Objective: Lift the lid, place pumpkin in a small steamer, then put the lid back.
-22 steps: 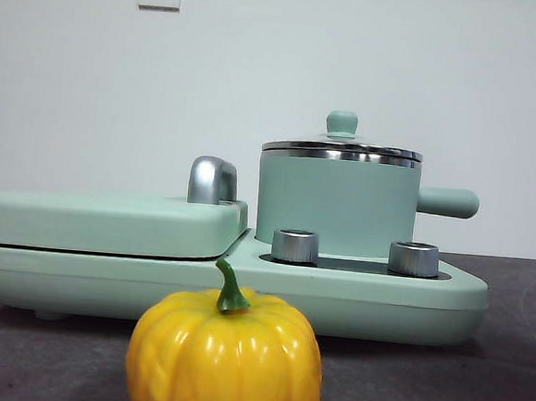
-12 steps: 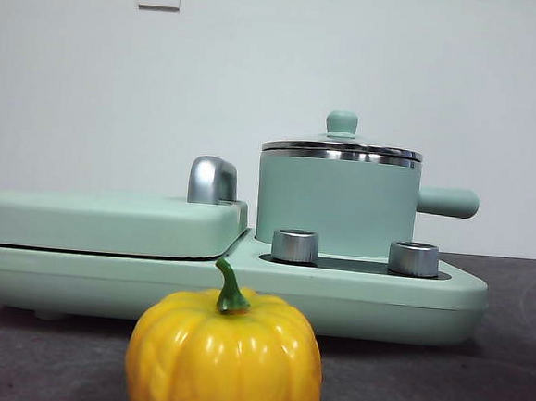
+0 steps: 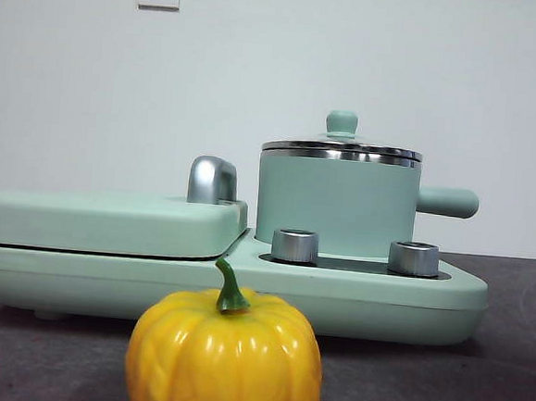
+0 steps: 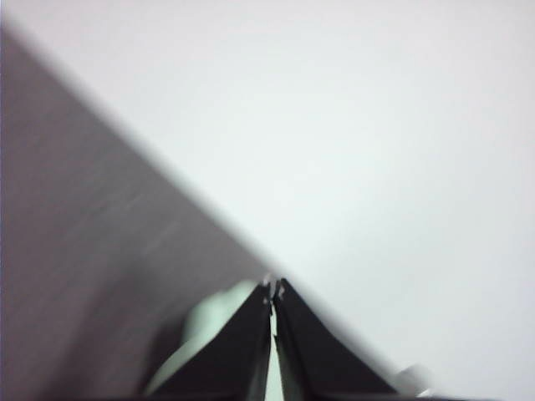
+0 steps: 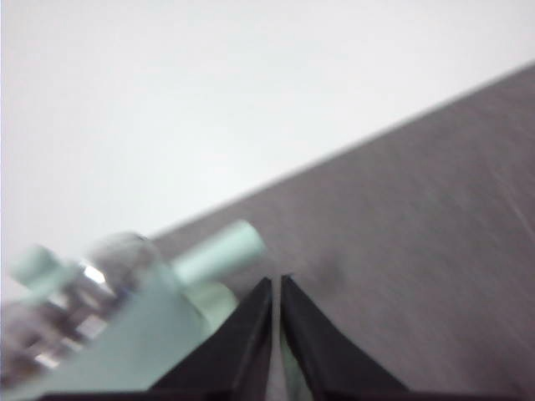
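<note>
None of the task's three steps looks started, judging by how things lie. In the front view the lid [image 3: 341, 148] sits squarely on the small steamer [image 3: 335, 204], its steel rim flush on the pot's rim and its mint knob upright on top. The steamer stands on the right half of the cooker base [image 3: 223, 295], behind two silver knobs [image 3: 295, 245], with its stubby handle pointing right. The pumpkin [image 3: 225, 357] rests on the dark counter [image 3: 476, 384] at the near edge, in front of the base and well apart from the pot, stem up and leaning slightly left. A flat green cover [image 3: 108, 222] with a chrome handle [image 3: 212, 179] lies on the left half of the base. Neither arm shows in the front view. The left claw [image 4: 272, 292] has its jaws pressed together on nothing, above the counter with a bit of green beyond its tips (too blurred to name). The right claw [image 5: 277, 284] is likewise closed and empty, with the steamer's handle just past its tips. All of it remains: lifting the lid, putting the pumpkin in, replacing the lid.
</note>
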`<move>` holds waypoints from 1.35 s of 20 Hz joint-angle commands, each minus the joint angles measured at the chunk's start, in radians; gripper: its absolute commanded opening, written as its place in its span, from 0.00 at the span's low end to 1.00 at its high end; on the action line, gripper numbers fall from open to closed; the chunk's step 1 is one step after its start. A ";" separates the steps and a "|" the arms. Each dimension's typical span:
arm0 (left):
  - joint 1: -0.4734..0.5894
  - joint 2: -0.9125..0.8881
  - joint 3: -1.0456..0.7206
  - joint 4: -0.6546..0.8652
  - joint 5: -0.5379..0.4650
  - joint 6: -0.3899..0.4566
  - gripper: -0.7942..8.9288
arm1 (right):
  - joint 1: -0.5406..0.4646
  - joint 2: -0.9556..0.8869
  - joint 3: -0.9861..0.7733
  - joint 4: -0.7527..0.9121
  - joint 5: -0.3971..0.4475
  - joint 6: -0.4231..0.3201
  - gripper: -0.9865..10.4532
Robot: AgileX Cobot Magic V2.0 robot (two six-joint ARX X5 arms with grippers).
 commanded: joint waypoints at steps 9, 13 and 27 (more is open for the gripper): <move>0.002 0.001 0.193 -0.048 0.078 0.000 0.09 | 0.000 0.025 0.354 -0.130 -0.042 -0.067 0.10; 0.002 0.019 0.348 -0.228 0.088 0.114 0.09 | 0.000 0.090 0.500 -0.291 -0.044 -0.139 0.10; 0.000 0.341 0.757 -0.648 0.345 0.590 0.09 | 0.000 0.402 0.812 -0.602 -0.176 -0.572 0.10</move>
